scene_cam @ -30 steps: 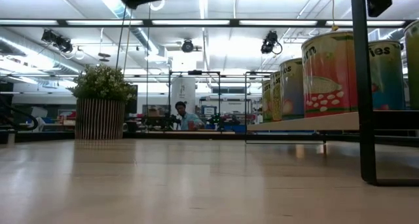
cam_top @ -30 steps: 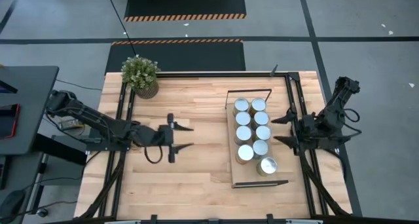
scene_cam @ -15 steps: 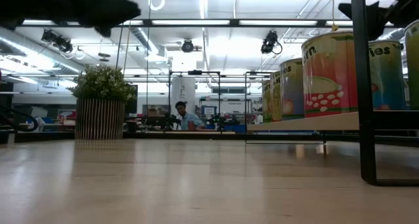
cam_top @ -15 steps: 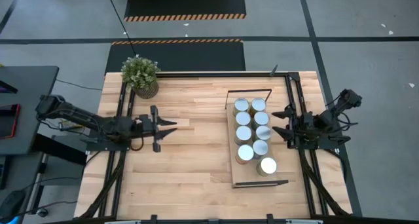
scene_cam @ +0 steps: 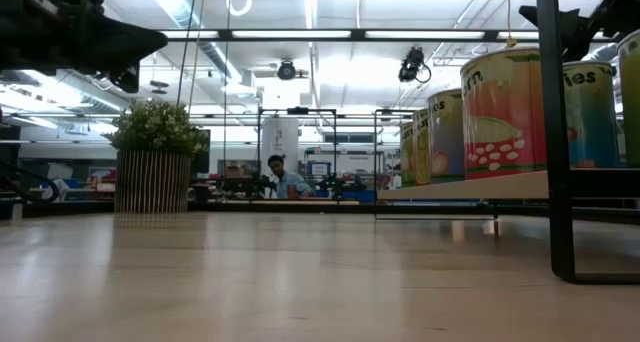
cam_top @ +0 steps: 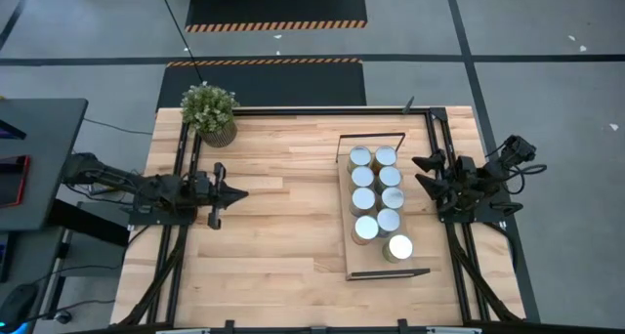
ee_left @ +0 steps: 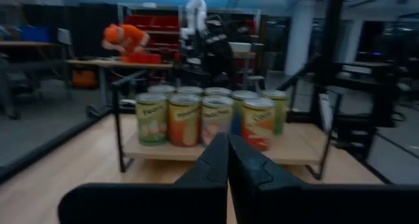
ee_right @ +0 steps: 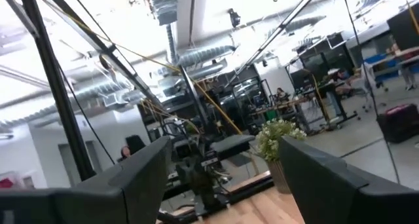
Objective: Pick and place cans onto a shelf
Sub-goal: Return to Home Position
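From my desk I saw all nine cans [cam_top: 362, 198] standing upright on the shelf [cam_top: 366, 263], which lay toward 3 o'clock on the table [cam_top: 293, 246]. They stood in two columns of four running from 12 down to 6, packed close. The ninth, the white-topped can [cam_top: 398, 247], sat alone at the 6 o'clock end of the board.

The left gripper [cam_top: 234, 192] hung over the table's 9 o'clock side, well apart from the shelf and pointing toward 3 o'clock. Its wrist camera showed the two fingers [ee_left: 213, 165] pressed together, with the cans lined up on the board straight ahead.

The right gripper [cam_top: 426, 172] sat at the table's 3 o'clock edge, just beside the shelf's long side, over the black rail and pointing back across the table. Its fingers [ee_right: 141, 175] were spread wide (the wrist camera looked between them into the room and caught the plant [cam_top: 209, 112] beyond).

The plant stood in the table's 11 o'clock corner. From the low camera the board rode clear of the tabletop on its black frame, the cans' printed labels facing me. Neither gripper touched a can. Far behind the table a person [scene_cam: 277, 174] sat among the benches.
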